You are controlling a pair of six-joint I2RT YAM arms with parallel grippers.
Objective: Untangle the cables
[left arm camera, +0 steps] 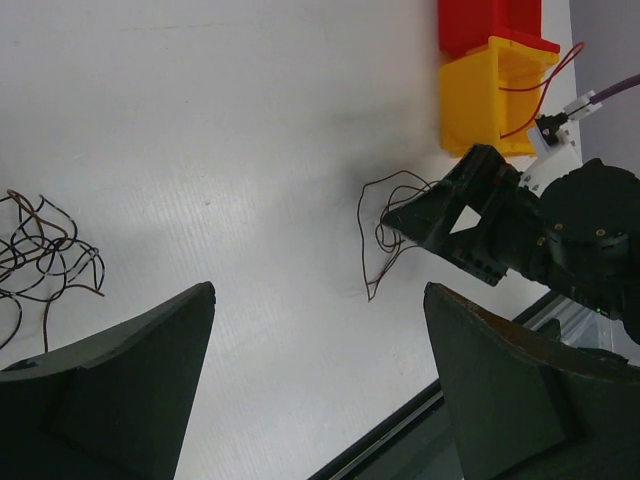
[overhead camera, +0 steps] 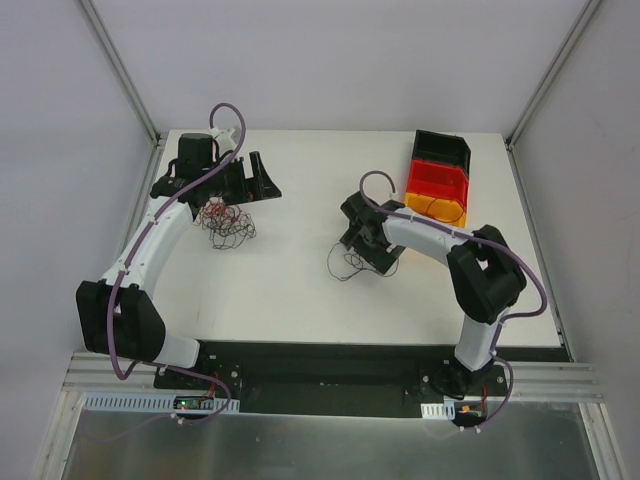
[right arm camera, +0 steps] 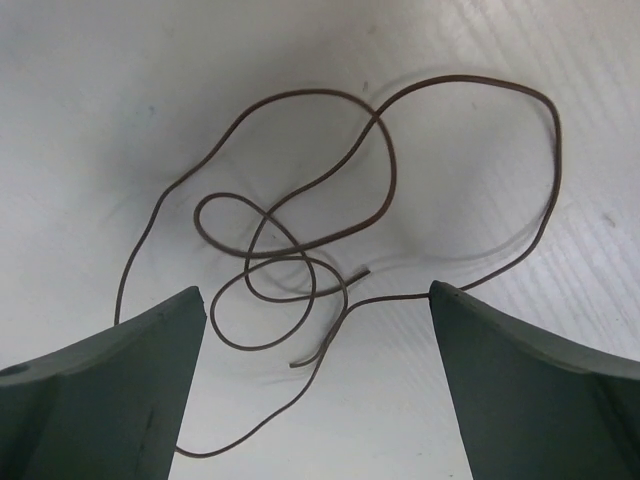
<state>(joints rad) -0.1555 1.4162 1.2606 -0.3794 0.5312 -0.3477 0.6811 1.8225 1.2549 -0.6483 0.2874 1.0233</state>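
A loose tangle of thin red and black cables (overhead camera: 226, 222) lies on the white table at the left; the left wrist view catches its edge (left arm camera: 40, 255). My left gripper (overhead camera: 252, 180) hovers just behind it, open (left arm camera: 318, 288), with nothing between its fingers. One separate dark strand (overhead camera: 345, 263) lies curled near the middle of the table (left arm camera: 385, 230). My right gripper (overhead camera: 365, 245) stands right over this strand (right arm camera: 300, 230), open (right arm camera: 315, 290). The strand's loose end lies flat between the fingers, and part of it runs under the right fingertip.
Stacked black, red and yellow bins (overhead camera: 437, 180) stand at the back right. The left wrist view shows the yellow bin (left arm camera: 490, 95) with a thin red wire (left arm camera: 530, 85) in it. The table's near edge (overhead camera: 380, 345) runs in front of the arm bases.
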